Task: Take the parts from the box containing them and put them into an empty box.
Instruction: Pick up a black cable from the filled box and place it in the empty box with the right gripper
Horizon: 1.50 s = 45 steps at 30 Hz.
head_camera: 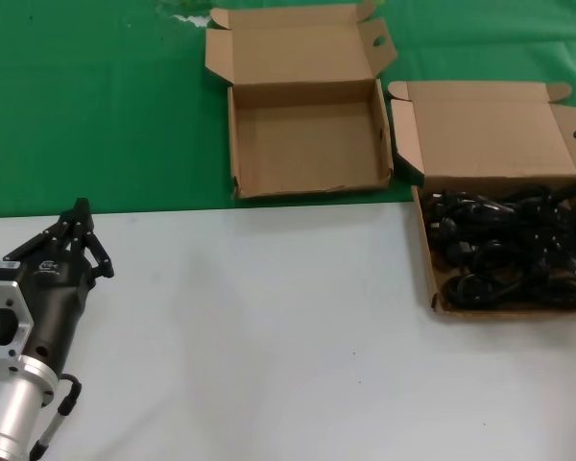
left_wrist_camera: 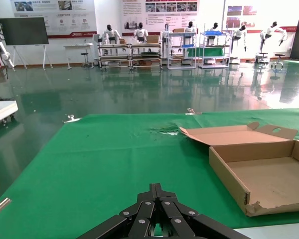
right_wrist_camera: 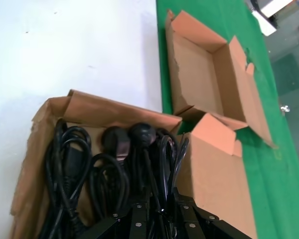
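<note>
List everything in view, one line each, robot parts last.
Shallow brown cardboard box with black cables: one, right, on the white surface.
Coiled black power cables with chunky plugs: several, exact count unclear, piled inside that box.
Empty shallow brown cardboard box: one, lid open, on the green cloth.
Green cloth: one, covers the far side.
White tabletop: one, near side.
Left gripper: black, fingers together, near left, over the white tabletop.
Right gripper: black, among the cables in the full box.
</note>
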Motion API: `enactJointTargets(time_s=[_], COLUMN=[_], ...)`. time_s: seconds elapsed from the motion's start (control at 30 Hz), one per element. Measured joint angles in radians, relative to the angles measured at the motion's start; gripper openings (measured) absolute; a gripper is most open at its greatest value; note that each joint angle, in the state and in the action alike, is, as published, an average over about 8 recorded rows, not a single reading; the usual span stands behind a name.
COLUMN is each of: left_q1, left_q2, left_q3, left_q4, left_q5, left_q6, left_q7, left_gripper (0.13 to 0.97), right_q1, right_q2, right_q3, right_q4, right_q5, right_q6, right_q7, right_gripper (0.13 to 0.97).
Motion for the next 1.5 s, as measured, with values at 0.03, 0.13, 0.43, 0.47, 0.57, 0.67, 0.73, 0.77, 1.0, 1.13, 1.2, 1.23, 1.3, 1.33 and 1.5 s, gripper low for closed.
enactJointTargets(time_s=[0.03,0.13,0.43,0.47,0.57,0.67,0.73,0.77,1.0,1.13,1.2,1.23,1.3,1.33,1.5], left_q1=[0.0,0.0,0.0,0.0,0.0,0.0,0.0,0.0,0.0,0.0,0.0,0.0,0.0,0.0,0.0], left_q2=[0.0,0.0,0.0,0.0,0.0,0.0,0.0,0.0,0.0,0.0,0.0,0.0,0.0,0.0,0.0], left_q3=[0.0,0.0,0.0,0.0,0.0,0.0,0.0,0.0,0.0,0.0,0.0,0.0,0.0,0.0,0.0], left_q4=[0.0,0.0,0.0,0.0,0.0,0.0,0.0,0.0,0.0,0.0,0.0,0.0,0.0,0.0,0.0], left_q5=[0.0,0.0,0.0,0.0,0.0,0.0,0.0,0.0,0.0,0.0,0.0,0.0,0.0,0.0,0.0], left_q6=[0.0,0.0,0.0,0.0,0.0,0.0,0.0,0.0,0.0,0.0,0.0,0.0,0.0,0.0,0.0], left_q7=[0.0,0.0,0.0,0.0,0.0,0.0,0.0,0.0,0.0,0.0,0.0,0.0,0.0,0.0,0.0], left_gripper=[0.139,0.139,0.139,0.139,0.139,0.139,0.139,0.139,0.139,0.139,0.139,0.139,0.139,0.139,0.139], right_q1=[0.0,0.005,0.039,0.042,0.05,0.053,0.052,0.051,0.044,0.048,0.054,0.057,0.066,0.07,0.095], right_q2=[0.003,0.011,0.018,0.018,0.014,0.008,0.003,0.0,-0.038,-0.071,-0.091,-0.101,-0.122,-0.133,-0.191], right_q3=[0.001,0.005,0.021,0.023,0.029,0.035,0.039,0.04,0.038,0.027,0.021,0.017,0.01,0.007,-0.012], right_q4=[0.008,0.026,0.064,0.067,0.079,0.097,0.112,0.119,0.162,0.173,0.171,0.169,0.161,0.155,0.119], right_q5=[0.0,0.001,0.004,0.004,0.007,0.013,0.017,0.019,0.024,0.022,0.021,0.02,0.019,0.018,0.016], right_q6=[-0.001,-0.003,0.005,0.007,0.015,0.024,0.031,0.035,0.063,0.079,0.086,0.089,0.095,0.098,0.111], right_q7=[0.004,0.016,0.057,0.061,0.073,0.088,0.099,0.104,0.132,0.138,0.137,0.136,0.131,0.127,0.104], right_gripper=[0.21,0.21,0.21,0.21,0.21,0.21,0.21,0.21,0.21,0.21,0.21,0.21,0.21,0.21,0.21])
